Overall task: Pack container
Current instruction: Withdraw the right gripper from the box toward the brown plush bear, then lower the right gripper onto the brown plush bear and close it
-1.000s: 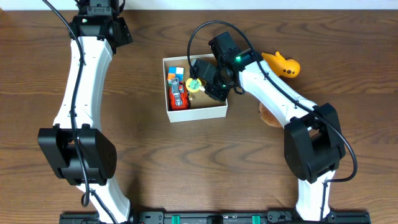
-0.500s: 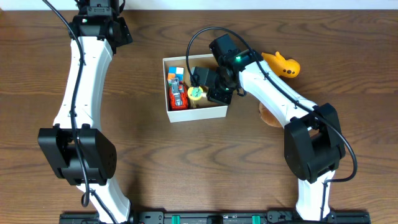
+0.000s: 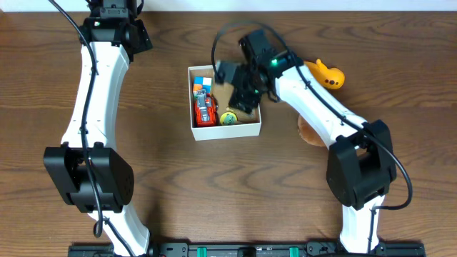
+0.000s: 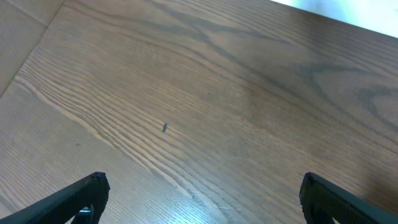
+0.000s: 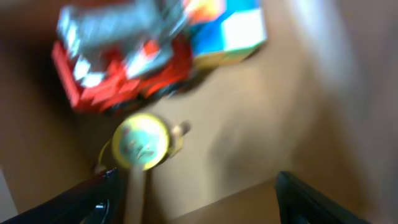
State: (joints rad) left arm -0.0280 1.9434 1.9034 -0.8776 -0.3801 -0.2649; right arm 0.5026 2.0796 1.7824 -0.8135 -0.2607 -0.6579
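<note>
The container (image 3: 228,130) is a shallow white box with a brown inside (image 5: 255,118), standing at the table's middle. In it lie a red toy truck (image 3: 205,111) (image 5: 118,68), a colourful cube (image 3: 202,84) (image 5: 227,28) and a round yellow toy (image 3: 228,118) (image 5: 141,141) near the front wall. My right gripper (image 3: 239,84) (image 5: 199,193) hovers over the box, blurred, its jaws open and empty; the yellow toy lies free just beyond its left finger. My left gripper (image 4: 202,190) is open over bare wood at the far left.
An orange toy (image 3: 325,73) lies on the table right of the box. A tan object (image 3: 308,133) shows partly under the right arm. The left arm (image 3: 93,93) stretches along the table's left side.
My right gripper went from shut on the yellow toy to open. The toy dropped to the box's front part, and the gripper drew back toward the far side. The left arm stayed still.
</note>
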